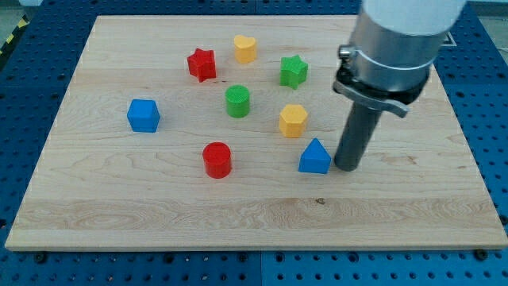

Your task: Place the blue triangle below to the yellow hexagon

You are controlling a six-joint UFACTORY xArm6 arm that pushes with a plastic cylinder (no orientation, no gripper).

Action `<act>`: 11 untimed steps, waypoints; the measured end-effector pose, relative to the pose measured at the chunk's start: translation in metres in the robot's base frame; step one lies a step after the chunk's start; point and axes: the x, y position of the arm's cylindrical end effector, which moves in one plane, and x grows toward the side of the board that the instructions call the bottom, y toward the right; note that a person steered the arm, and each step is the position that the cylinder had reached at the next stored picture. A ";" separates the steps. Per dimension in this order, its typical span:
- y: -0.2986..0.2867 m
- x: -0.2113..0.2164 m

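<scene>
The blue triangle lies on the wooden board, just below and slightly right of the yellow hexagon. My tip rests on the board right beside the triangle's right edge, touching it or nearly so. The rod rises from there to the grey arm body at the view's top right.
Other blocks on the board: a blue cube at the left, a red cylinder, a green cylinder, a red star, a yellow heart and a green star.
</scene>
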 end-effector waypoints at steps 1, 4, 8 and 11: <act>-0.022 0.000; -0.026 0.028; -0.053 0.021; -0.060 0.035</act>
